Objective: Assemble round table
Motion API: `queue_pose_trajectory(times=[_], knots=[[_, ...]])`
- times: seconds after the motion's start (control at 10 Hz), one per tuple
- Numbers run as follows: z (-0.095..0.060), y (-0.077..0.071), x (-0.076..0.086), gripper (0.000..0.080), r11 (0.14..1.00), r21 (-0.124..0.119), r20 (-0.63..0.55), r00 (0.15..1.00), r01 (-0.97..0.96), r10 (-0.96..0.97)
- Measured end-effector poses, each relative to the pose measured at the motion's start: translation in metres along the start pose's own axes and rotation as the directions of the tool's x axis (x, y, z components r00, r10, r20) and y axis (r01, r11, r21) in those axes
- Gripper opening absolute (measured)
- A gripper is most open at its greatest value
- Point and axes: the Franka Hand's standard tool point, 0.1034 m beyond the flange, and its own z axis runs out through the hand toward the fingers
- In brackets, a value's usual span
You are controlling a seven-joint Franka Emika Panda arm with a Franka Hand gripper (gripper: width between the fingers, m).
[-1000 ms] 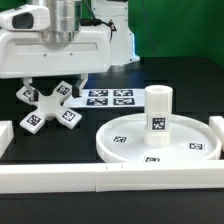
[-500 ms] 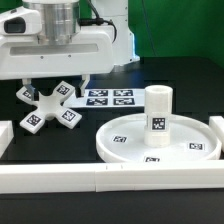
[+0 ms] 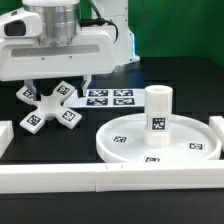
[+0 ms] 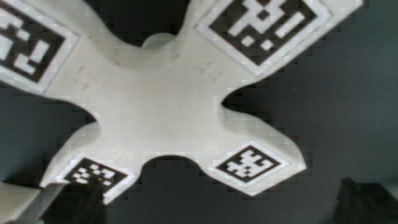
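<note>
The cross-shaped piece [image 4: 178, 100] fills the wrist view, its white arms tipped with square markers. Only the exterior view shows it flat on the desk [image 3: 170, 80], near the disc [image 3: 125, 135] and its upright leg [image 3: 158, 108]. The pincer [image 3: 58, 84] hangs above it — jaws spread wide, holding nothing.

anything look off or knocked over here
Nothing stands out: the leg stands upright at the middle of the round disc, and the cross-shaped piece lies flat on the table.

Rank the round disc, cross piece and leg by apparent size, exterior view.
1. round disc: clearly largest.
2. cross piece: covers more of the picture than the leg.
3. leg: smallest, upright on the disc.
</note>
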Motion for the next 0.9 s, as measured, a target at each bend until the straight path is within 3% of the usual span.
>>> queue_pose_trajectory(times=[0.3,0.7,0.9], knots=[[0.000,0.027,-0.006,0.0648,0.998,0.006,0.010,0.998,0.054,-0.054],[0.002,0.025,-0.005,0.0648,0.998,0.008,0.013,0.998,0.060,-0.060],[0.012,0.020,-0.012,0.0648,0.997,0.008,0.021,0.997,0.072,-0.072]])
